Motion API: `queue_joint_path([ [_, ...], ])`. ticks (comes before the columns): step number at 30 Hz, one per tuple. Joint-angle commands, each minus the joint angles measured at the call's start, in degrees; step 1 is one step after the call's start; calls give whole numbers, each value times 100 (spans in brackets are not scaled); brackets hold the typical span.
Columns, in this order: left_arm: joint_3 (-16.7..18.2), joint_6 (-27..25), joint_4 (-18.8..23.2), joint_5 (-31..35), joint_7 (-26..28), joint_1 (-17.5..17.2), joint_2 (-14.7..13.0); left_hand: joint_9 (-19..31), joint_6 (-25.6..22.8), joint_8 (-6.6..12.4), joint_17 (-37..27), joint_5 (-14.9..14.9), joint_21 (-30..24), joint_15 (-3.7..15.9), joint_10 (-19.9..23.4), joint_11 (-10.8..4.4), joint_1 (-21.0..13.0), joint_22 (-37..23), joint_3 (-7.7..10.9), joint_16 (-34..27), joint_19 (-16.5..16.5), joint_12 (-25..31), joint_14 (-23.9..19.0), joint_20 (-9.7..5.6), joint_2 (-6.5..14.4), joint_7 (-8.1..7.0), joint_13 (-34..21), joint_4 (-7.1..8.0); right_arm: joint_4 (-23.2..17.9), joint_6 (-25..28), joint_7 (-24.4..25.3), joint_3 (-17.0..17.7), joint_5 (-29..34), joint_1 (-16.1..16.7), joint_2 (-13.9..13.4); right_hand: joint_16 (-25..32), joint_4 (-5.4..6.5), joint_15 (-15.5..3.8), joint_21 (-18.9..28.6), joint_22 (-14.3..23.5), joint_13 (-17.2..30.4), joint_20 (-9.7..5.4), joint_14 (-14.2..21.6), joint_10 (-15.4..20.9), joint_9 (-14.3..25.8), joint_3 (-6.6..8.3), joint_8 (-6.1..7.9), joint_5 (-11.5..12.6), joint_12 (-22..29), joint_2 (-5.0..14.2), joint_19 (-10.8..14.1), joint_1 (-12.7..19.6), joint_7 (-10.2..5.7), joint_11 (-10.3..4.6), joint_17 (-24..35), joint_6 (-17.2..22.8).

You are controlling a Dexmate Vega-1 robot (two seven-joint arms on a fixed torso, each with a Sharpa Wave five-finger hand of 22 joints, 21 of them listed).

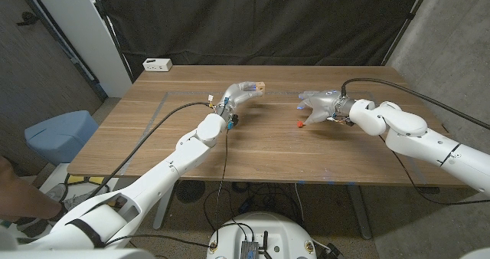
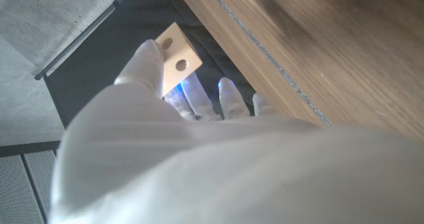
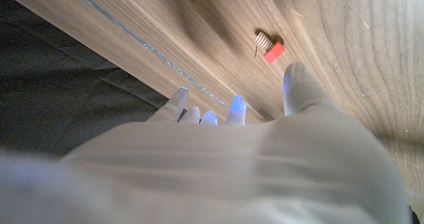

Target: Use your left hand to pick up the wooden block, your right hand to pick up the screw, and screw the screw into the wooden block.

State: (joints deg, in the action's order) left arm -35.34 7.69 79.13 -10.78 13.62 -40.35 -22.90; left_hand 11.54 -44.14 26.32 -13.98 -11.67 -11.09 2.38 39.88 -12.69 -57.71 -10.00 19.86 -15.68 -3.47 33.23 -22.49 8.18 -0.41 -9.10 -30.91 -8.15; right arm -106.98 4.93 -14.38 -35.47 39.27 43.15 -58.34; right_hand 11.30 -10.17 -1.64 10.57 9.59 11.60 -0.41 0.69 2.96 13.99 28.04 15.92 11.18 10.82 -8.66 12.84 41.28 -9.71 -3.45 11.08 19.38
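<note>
Left hand [image 1: 239,95] up off the bench [image 1: 153,148], fingers [image 2: 150,59] pinching the wooden block [image 2: 177,56], two holes showing. Right hand [image 1: 319,106] just beside the screw [image 3: 269,46], fingers [image 3: 297,85] spread, holding nothing. Red-headed screw lies on the bench. No readable writing anywhere.

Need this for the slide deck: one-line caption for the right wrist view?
Right hand hovers open above the wooden table, the red-headed screw lying just beyond its fingertips.
</note>
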Motion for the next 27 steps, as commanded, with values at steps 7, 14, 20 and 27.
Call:
queue_joint_path([
  [7, -9, -22, -29, -61, -55, 24, 3, 37, -128, 70, -18, -22, -11, 594, 37, 8, 5, -21, -28, -16, 33, -9, -3, 26, 71, -14, -23, 14, 246, -48, -289, -159, 190, -188, 201, -23, 15, 2, -7, 16, 37, 18, -108, -113, 49, 44, 33, 5, -17, -9, -73, 95, 6, 45, 22, -113],
  [14, -14, -41, -37, -53, -42, 34, 5, 37, -116, 63, -17, -22, -14, 590, 52, 9, 5, -21, -38, -16, 31, -20, -3, 20, 75, -31, -22, 9, 301, -53, -345, -226, 251, -238, 248, -24, 21, 16, -2, 17, 42, 14, -137, -164, 70, 51, 63, 10, -23, -10, -81, 111, 14, 78, 28, -101],
  [20, -28, -23, -68, -56, -67, 53, 15, 37, -126, 65, -18, -24, -15, 591, 67, 8, 4, -21, -44, -15, 32, -26, 3, 27, 84, -27, -26, 7, 308, 10, -428, -307, 405, -292, 300, -18, 20, 17, 7, 17, 46, 15, -139, -179, 87, 63, 100, 18, -17, -6, -72, 136, 18, 84, 32, -61],
  [27, -42, -82, -69, -58, -52, 62, 35, 37, -120, 61, -17, -24, -15, 583, 64, 9, -1, -21, -51, -17, 34, -40, -4, 27, 87, -34, -26, 1, 331, 106, -500, -372, 521, -330, 371, -7, 19, 18, 18, 18, 50, 15, -136, -194, 111, 80, 157, 30, -9, 0, -56, 172, 47, 88, 36, 5],
])
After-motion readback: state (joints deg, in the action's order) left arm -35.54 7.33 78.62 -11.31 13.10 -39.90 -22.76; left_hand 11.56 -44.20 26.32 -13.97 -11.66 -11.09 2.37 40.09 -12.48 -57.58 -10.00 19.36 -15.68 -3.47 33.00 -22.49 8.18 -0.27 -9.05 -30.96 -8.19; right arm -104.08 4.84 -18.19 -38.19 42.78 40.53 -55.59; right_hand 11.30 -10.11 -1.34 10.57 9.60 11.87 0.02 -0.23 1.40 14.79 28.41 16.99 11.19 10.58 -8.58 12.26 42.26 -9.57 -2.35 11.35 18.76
